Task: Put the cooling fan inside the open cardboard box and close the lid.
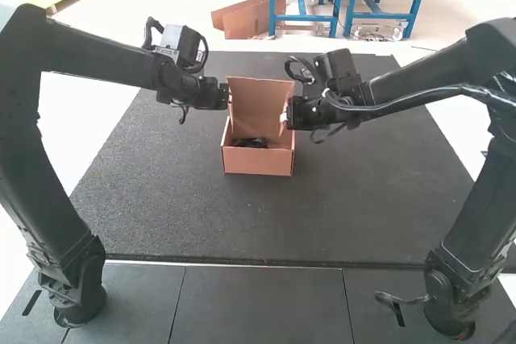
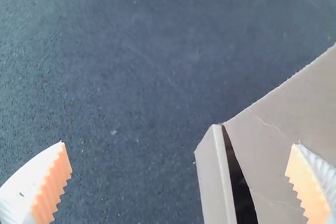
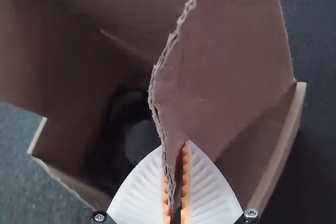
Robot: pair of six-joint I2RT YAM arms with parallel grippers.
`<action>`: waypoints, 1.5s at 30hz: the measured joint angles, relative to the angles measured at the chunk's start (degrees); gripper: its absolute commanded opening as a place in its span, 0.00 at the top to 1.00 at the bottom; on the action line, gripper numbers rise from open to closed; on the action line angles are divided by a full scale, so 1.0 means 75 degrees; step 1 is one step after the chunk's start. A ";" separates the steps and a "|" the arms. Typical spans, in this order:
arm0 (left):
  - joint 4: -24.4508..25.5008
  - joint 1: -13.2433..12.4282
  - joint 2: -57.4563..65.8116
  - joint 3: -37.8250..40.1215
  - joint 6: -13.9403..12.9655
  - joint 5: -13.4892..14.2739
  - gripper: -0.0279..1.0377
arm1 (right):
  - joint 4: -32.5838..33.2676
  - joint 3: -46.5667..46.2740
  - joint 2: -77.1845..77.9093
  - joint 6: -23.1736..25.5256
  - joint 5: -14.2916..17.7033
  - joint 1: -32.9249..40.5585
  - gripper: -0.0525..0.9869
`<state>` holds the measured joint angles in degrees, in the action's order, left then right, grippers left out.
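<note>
Right hand [image 3: 177,161] pinches a side flap [image 3: 231,77] of the box [image 1: 258,159]; left hand [image 2: 178,153] gapes wide beside it. I judge the fan [image 1: 250,142] already inside; the lid [image 1: 260,96] stands open.

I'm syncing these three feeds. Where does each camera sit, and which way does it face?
High view: fixed above and behind both arms, facing forward and down at the mat and cardboard box; both arms show.
Left wrist view: on the left wrist, facing the mat beside a box corner; the open left gripper shows.
Right wrist view: on the right wrist, looking into the box at the cooling fan; the right gripper pinches a side flap.
Shared: all three show the box.
</note>
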<state>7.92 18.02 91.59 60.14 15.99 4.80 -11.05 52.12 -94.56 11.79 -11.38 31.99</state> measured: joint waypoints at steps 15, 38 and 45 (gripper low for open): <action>0.0347 0.0000 -0.0729 -0.0452 -0.0006 0.0003 0.06 | 0.0300 -0.0420 -0.0003 -0.0353 0.0189 0.0134 0.86; 0.0551 0.0000 -0.1772 -0.0723 -0.0012 -0.0017 0.06 | 0.1719 0.0189 0.0000 -0.0851 0.0769 0.0353 0.09; 0.0443 0.0003 -0.1772 -0.0723 -0.0044 -0.0017 0.06 | 0.2241 0.0860 0.0105 -0.0854 0.0979 0.0303 0.08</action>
<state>11.25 18.04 78.30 54.72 15.66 4.67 5.76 58.57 -93.78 5.39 -4.03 34.26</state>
